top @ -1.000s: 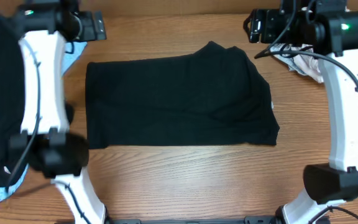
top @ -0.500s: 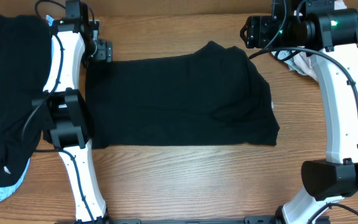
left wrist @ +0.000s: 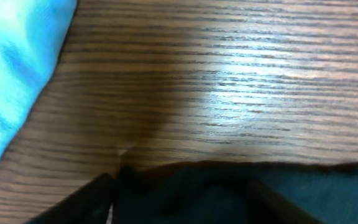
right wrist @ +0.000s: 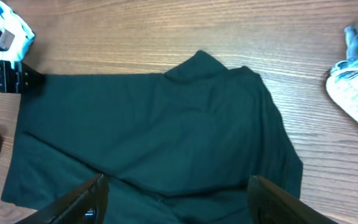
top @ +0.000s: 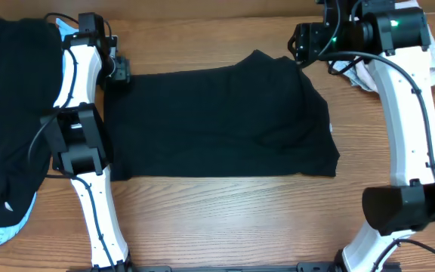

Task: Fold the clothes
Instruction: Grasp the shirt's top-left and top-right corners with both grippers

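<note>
Shirt: black, folded to a rough rectangle, flat at mid-table. One corner bulges toward the far edge on the right.
Left gripper: low at the shirt's far left corner. Its jaws are apart, with the shirt's far edge lying between them. Whether a finger touches the cloth, I cannot tell.
Right gripper: hangs above the shirt's far right corner, just beside the bulge. Its jaws are wide apart and hold nothing. Its wrist view looks down on most of the shirt.
Pile: black clothes heaped at the table's left side, beyond the left arm.
Blue cloth: peeks from under the pile. It lies near the left gripper, apart from the shirt.
Pale clothes: crumpled at the far right, apart from the shirt.
</note>
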Tool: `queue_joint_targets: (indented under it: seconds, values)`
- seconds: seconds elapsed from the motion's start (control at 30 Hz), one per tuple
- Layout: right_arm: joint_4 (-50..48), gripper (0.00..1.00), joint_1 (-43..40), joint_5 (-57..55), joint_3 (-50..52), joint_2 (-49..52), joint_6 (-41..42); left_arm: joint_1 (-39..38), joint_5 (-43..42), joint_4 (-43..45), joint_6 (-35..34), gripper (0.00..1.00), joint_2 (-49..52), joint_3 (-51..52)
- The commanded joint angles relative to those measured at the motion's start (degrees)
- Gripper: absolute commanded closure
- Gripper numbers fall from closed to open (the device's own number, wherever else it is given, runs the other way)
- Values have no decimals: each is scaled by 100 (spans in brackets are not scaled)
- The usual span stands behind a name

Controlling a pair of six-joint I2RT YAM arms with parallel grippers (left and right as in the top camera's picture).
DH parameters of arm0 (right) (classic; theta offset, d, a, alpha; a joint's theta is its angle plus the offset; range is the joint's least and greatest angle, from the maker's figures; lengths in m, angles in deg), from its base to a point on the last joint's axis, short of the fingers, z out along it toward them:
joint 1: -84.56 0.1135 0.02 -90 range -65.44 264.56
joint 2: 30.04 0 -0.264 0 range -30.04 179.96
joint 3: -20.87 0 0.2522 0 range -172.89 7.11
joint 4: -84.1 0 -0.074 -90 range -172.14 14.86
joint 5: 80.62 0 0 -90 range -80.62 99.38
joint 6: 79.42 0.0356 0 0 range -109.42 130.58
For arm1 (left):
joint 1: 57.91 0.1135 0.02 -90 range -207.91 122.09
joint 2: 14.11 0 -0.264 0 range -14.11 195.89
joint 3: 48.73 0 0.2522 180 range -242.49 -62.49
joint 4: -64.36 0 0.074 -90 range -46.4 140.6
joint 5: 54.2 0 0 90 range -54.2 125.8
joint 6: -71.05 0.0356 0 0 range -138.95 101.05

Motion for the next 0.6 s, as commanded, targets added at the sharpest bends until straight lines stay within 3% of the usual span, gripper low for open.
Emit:
queue_joint_targets:
  seconds: [0.0, 0.2, 0.3, 0.57]
  values:
    - [-22, 25, 114, 68, 31, 142, -57, -13, 57, 4, -68, 52, 55, 0]
    - [-136, 27, 190, 66, 31, 214, -59, -13, 59, -7, -299, 71, 55, 9]
    - [-291, 30, 192, 70, 31, 225, -57, -11, 90, -42, -295, 96, 55, 9]
    - [-1349, 32, 380, -63, 31, 710, -61, -11, 509, -546, -299, 96, 11, -61]
